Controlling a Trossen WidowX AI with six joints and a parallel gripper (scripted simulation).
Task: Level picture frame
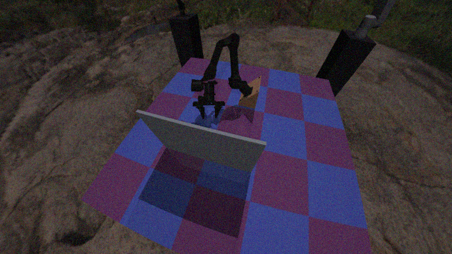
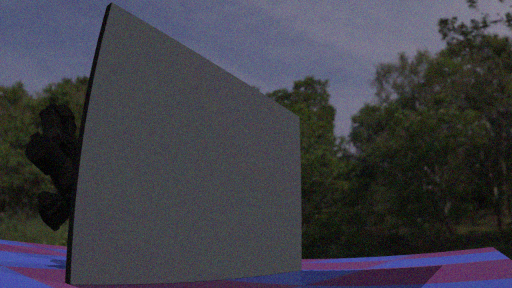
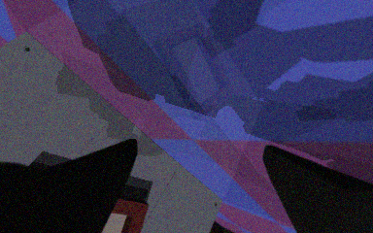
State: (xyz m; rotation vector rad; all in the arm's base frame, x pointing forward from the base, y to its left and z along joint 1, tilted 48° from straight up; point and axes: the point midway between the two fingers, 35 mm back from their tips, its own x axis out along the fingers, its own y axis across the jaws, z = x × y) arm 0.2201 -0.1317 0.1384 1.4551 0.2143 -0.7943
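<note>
From the top, 1 black arm (image 1: 223, 59) bends down over a purple-and-blue checkered mat (image 1: 293, 171), and its gripper (image 1: 208, 109) hangs just behind the top edge of a grey wall panel (image 1: 203, 143) standing on the mat. The fingers are spread wide with nothing between them. The face of the panel toward the arm is turned away from this camera, so the picture frame cannot be made out here. Beside the arm's base a small orange-brown piece (image 1: 252, 93) stands tilted; what it is cannot be told. 2 dark posts (image 1: 186, 38) rise at the far edge of the mat. In the exterior view the panel (image 2: 189, 164) fills the left half and shows only its plain back; the arm (image 2: 56, 157) shows as a dark lump past its left edge, the rest hidden. In the wrist view, 2 dark fingertips stand well apart at the bottom corners with mat, shadow and part of the grey wall between them. The grey wall (image 3: 44, 107) lies at the left, bearing a small dark dot (image 3: 27, 49). At the bottom edge, a dark-rimmed corner with red and pale patches, probably the picture frame (image 3: 128, 214), is cut off and partly behind the left fingertip.
</note>
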